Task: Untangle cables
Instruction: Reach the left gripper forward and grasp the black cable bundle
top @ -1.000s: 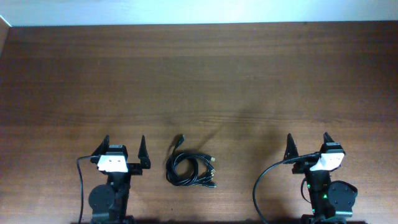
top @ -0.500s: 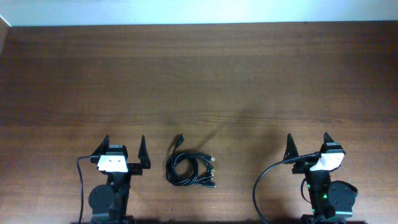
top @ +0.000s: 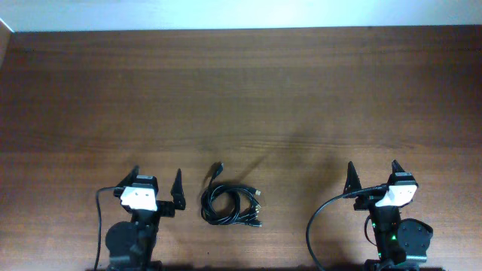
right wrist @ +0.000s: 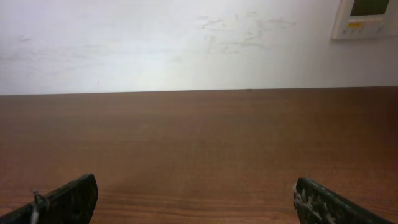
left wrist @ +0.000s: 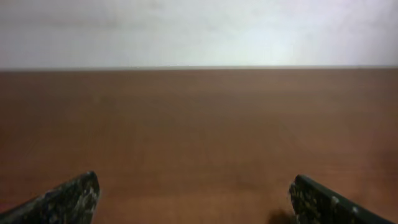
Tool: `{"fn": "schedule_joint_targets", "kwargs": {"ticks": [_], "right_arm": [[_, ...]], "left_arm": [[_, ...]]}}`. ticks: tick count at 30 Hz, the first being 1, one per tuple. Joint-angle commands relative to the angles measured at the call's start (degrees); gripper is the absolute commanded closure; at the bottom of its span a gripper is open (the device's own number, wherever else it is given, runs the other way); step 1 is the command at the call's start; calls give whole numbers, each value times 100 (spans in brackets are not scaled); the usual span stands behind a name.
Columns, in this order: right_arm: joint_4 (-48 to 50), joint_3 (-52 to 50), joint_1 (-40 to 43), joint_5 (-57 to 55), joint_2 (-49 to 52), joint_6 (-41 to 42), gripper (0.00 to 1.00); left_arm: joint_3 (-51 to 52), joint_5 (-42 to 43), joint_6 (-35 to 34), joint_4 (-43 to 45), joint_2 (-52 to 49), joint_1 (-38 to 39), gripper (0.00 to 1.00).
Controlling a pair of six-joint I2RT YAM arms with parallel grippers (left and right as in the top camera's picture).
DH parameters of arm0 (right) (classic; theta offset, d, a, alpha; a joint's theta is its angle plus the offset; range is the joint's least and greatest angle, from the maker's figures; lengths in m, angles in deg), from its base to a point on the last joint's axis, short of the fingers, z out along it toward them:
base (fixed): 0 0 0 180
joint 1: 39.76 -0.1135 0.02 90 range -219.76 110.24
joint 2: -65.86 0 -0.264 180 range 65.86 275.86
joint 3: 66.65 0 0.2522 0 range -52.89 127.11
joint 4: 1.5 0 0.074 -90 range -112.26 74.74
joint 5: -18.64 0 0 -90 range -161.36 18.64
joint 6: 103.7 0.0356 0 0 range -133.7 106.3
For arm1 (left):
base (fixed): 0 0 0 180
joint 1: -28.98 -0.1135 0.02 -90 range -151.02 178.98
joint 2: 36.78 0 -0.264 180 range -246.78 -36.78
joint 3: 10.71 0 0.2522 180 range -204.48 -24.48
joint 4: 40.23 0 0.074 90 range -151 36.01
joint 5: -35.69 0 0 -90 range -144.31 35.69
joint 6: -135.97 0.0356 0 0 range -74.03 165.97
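The cables lie bundled as one small black coil on the wooden table, near the front edge between the two arms, with plug ends sticking out to the right and one end reaching up. My left gripper is open and empty, just left of the coil. My right gripper is open and empty, well to the right of it. In both wrist views the open fingertips, bare table and white wall show; the cables are out of view there.
The arm's own thick black cable loops beside the right base. A white wall with a wall panel stands beyond the table's far edge.
My left gripper has shifted slightly to the right and turned a little toward the coil. The right arm and the cables have not moved.
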Motion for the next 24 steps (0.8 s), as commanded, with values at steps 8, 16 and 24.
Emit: {"fn": "schedule_joint_targets", "kwargs": {"ticks": [8, 16, 24], "right_arm": [[-46, -28, -55, -90, -52, 61, 1], [-46, -28, -55, -90, -44, 61, 1], [-46, -28, -55, -90, 15, 61, 1]], "left_arm": [[-1582, 389, -57, -1781, -258, 24, 1], [-2426, 787, -52, -2391, -1663, 26, 1], [-3458, 772, -52, -3220, -3261, 26, 1]]}}
